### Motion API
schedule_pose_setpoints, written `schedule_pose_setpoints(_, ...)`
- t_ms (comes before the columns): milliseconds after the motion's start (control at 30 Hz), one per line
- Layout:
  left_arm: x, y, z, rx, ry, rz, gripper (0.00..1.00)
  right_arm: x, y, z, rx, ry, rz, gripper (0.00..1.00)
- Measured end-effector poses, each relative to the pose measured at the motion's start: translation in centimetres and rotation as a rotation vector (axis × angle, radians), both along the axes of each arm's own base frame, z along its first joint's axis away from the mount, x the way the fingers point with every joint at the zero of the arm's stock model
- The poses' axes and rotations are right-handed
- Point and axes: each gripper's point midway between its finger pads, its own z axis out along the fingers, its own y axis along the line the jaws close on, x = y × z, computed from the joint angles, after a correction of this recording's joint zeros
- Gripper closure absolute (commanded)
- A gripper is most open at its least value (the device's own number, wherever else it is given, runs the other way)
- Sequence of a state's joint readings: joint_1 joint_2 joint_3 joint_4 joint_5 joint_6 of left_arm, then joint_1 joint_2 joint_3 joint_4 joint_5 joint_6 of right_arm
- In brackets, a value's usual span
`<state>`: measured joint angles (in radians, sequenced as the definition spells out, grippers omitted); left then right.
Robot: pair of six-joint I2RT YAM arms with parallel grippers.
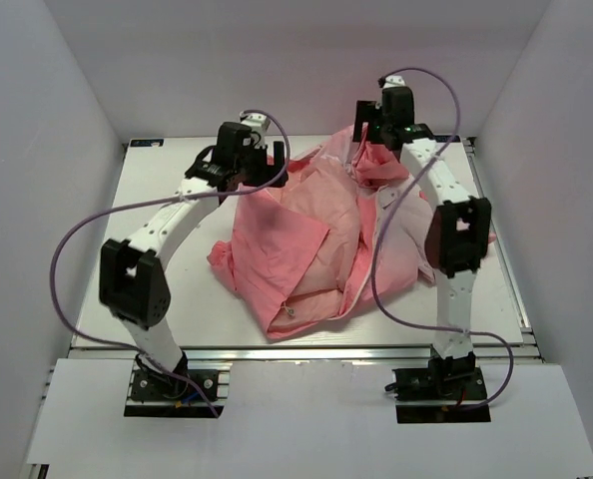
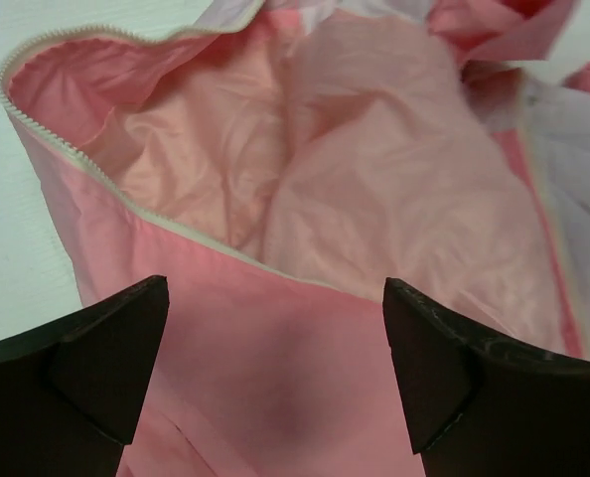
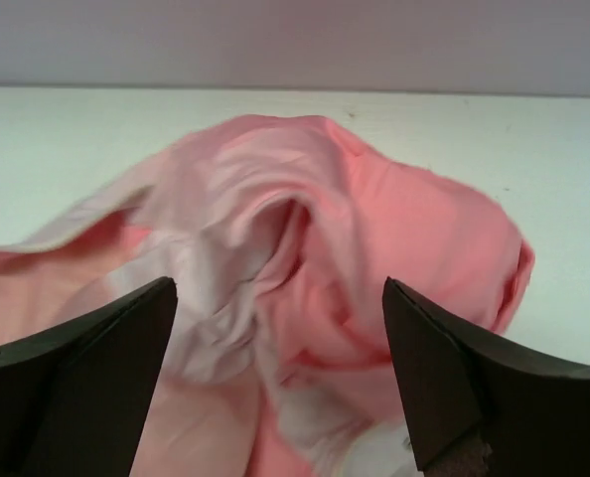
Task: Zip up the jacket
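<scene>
The pink jacket (image 1: 311,239) lies crumpled in the middle of the white table, lining up, folded over itself. My left gripper (image 1: 267,170) is open at its far left edge. In the left wrist view (image 2: 275,368) the fingers stand wide apart high above coral fabric (image 2: 275,338), and the white zipper teeth (image 2: 67,149) curve along the opened edge ahead. My right gripper (image 1: 368,135) is open over the jacket's far right part. In the right wrist view (image 3: 280,368) its fingers straddle a raised fold of pale and coral cloth (image 3: 305,258), holding nothing.
White walls enclose the table (image 1: 167,180) on three sides. Purple cables (image 1: 87,230) loop from both arms. The metal rail (image 1: 306,344) runs along the near edge, just past the jacket's hem.
</scene>
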<state>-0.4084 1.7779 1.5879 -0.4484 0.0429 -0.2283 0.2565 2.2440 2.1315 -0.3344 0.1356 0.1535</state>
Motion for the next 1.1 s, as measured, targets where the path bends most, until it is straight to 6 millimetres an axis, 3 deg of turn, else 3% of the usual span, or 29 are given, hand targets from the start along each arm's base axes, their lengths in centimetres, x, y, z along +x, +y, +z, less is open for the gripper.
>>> schedule_pose_setpoints(67, -1.8, -0.3, 2.0, -0.04, -0.031, -0.031, 0.02, -2.6, 0.1, 3.1, 0.032, -0.012, 0.029, 0.11)
schedule_pose_setpoints(167, -4.5, 0.2, 4.9, -0.105, -0.08, -0.046, 0.02, -8.7, -0.1, 8.3, 0.104, -0.054, 0.051, 0.11)
schedule_pose_setpoints(233, -6.6, 0.6, 5.8, -0.146, -0.093, -0.051, 0.02, -14.0, -0.3, 10.0, 0.14, -0.06, 0.063, 0.11)
schedule_pose_setpoints(300, -8.7, 1.1, 5.7, -0.18, -0.084, -0.053, 0.02, -19.2, 0.1, 9.7, 0.173, -0.065, 0.082, 0.11)
schedule_pose_setpoints(367, -10.4, 1.2, 4.7, -0.206, -0.056, -0.058, 0.02, -24.4, 1.1, 6.9, 0.197, -0.003, 0.108, 0.11)
schedule_pose_setpoints(433, -11.9, 1.1, 2.9, -0.217, -0.006, -0.063, 0.02, -28.2, 2.0, 3.0, 0.215, 0.08, 0.13, 0.11)
schedule_pose_setpoints(533, -13.4, 0.2, -0.6, -0.223, 0.083, -0.081, 0.02, -32.5, 0.4, -5.4, 0.19, 0.286, 0.067, 0.11)
schedule_pose_setpoints(633, -14.8, -0.5, -4.7, -0.227, 0.188, -0.103, 0.02, -35.9, -1.7, -11.3, 0.138, 0.446, -0.012, 0.11)
schedule_pose_setpoints(733, -15.4, -1.0, -8.6, -0.21, 0.293, -0.104, 0.02, -36.4, -2.7, -13.3, 0.117, 0.492, -0.063, 0.11)
schedule_pose_setpoints(900, -14.5, -1.4, -13.7, -0.16, 0.404, -0.081, 0.02, -33.7, -3.5, -16.4, 0.111, 0.555, -0.143, 0.11)
schedule_pose_setpoints(967, -13.4, -1.8, -15.1, -0.145, 0.431, -0.076, 0.02, -31.9, -4.0, -16.9, 0.111, 0.578, -0.176, 0.11)
schedule_pose_setpoints(1100, -10.1, -2.7, -16.9, -0.123, 0.447, -0.064, 0.02, -25.7, -4.7, -16.8, 0.123, 0.529, -0.22, 0.11)
